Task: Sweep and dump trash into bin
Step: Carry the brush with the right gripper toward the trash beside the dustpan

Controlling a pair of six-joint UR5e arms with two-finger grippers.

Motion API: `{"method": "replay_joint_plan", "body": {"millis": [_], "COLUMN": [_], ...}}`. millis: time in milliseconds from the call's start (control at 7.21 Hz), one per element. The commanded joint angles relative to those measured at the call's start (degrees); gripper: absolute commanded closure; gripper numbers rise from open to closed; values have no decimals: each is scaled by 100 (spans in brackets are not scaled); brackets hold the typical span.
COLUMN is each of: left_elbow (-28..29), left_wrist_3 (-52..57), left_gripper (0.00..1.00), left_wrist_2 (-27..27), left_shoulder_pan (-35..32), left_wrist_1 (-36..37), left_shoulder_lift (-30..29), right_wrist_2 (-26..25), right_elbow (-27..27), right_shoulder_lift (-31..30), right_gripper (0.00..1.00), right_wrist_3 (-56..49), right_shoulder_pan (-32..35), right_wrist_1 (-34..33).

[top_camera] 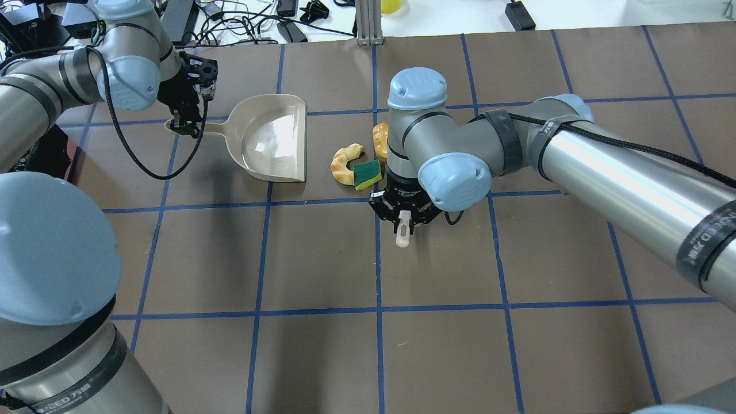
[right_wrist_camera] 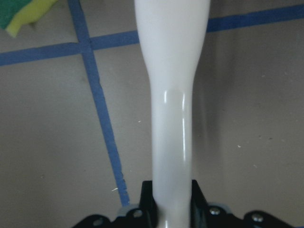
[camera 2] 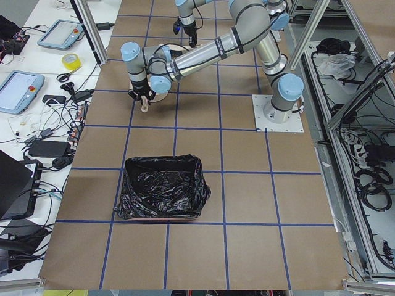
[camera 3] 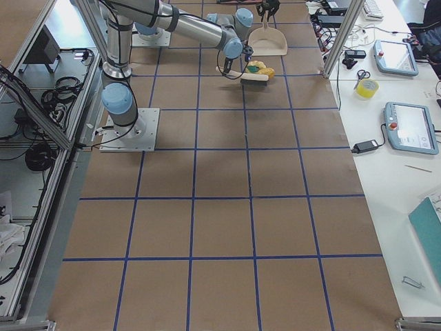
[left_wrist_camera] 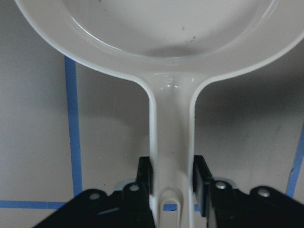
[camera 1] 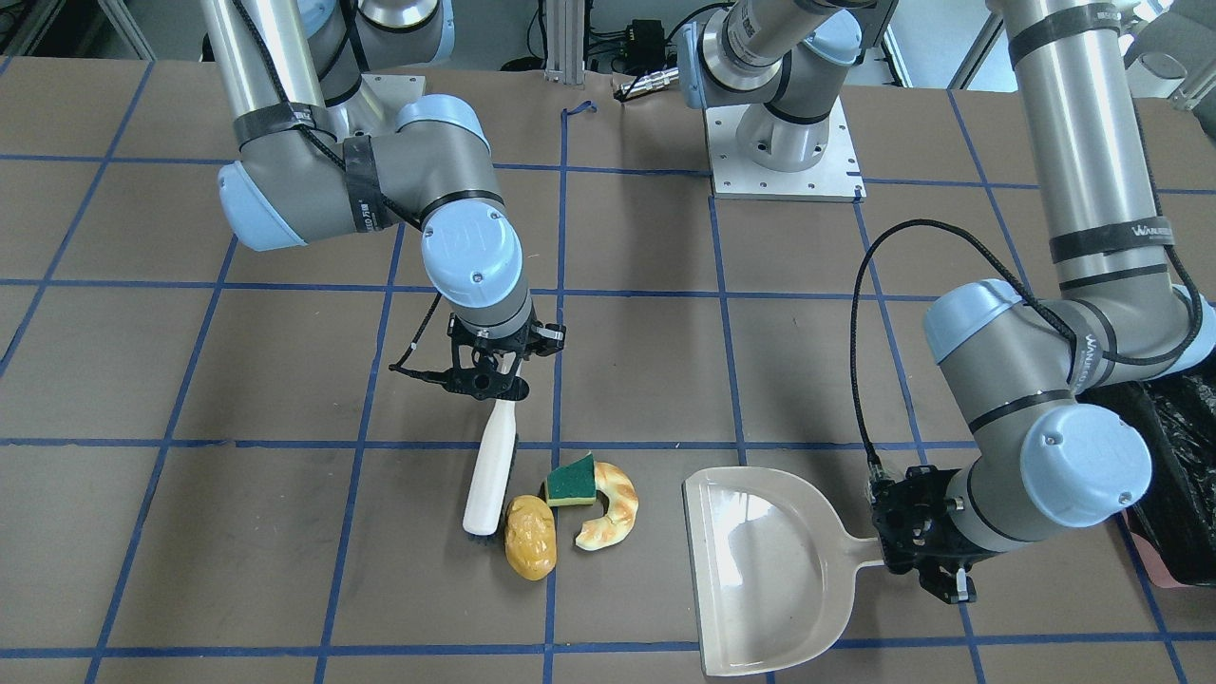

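The trash lies in one group: a golden-brown bread roll (camera 1: 530,549), a curved croissant piece (camera 1: 608,518) and a green-and-yellow sponge wedge (camera 1: 571,483). My right gripper (camera 1: 489,380) is shut on the handle of a white brush (camera 1: 491,470); the brush head rests beside the roll, on the side away from the dustpan. My left gripper (camera 1: 917,546) is shut on the handle of the beige dustpan (camera 1: 760,570), which lies flat with its open edge facing the trash, a gap between them. The bin (camera 2: 162,195), lined with black plastic, stands behind my left arm (camera 1: 1173,456).
The brown table carries a blue tape grid (top_camera: 376,313). The arm bases (camera 1: 787,161) stand at the robot's side. Screens, tape and cables lie on the white side bench (camera 2: 37,92) beyond the table edge.
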Motion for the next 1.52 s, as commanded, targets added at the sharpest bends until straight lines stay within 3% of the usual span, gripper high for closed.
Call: {"method": "replay_joint_plan", "body": {"millis": [0, 693, 1386], "left_elbow": [0, 0, 9], "left_wrist_3": [1, 27, 45], "left_gripper": [91, 91, 91], "left_wrist_2": [-16, -25, -25], "left_shoulder_pan": [0, 0, 8], "left_wrist_1": [0, 0, 9], "left_shoulder_lift": [2, 2, 2], "right_wrist_2": [72, 555, 1433], "right_elbow": [-433, -2322, -3071], "right_shoulder_lift": [400, 1613, 2073], "right_gripper": [100, 100, 100], "right_wrist_3": [435, 1657, 2230], "right_shoulder_pan": [353, 1109, 1523], "right_wrist_1": [-128, -146, -990]}}
